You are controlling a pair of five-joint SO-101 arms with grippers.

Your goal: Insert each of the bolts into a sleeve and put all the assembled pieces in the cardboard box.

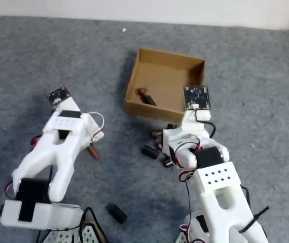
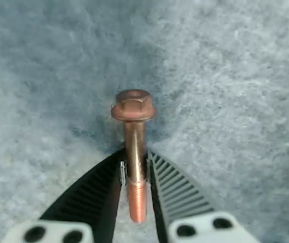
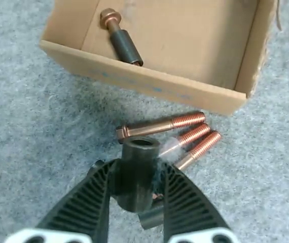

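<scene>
My left gripper (image 2: pixel 134 174) is shut on the shank of a copper bolt (image 2: pixel 133 136), whose hex head points away over the grey carpet; in the high view this bolt (image 1: pixel 93 150) lies on the carpet at the left arm's tip. The right gripper (image 3: pixel 134 177) is shut on a black sleeve (image 3: pixel 134 162), open end up, just in front of the cardboard box (image 3: pixel 134 78). Three loose bolts (image 3: pixel 159 125) lie side by side between the sleeve and the box. Inside the box (image 1: pixel 149 110) lies one assembled bolt in a sleeve (image 1: pixel 145 96).
A loose black sleeve (image 1: pixel 116 212) lies on the carpet near the arm bases. More black sleeves (image 1: pixel 150 152) sit beside the right gripper, one under it (image 3: pixel 152 218). Open carpet stretches between the two arms and left of the box.
</scene>
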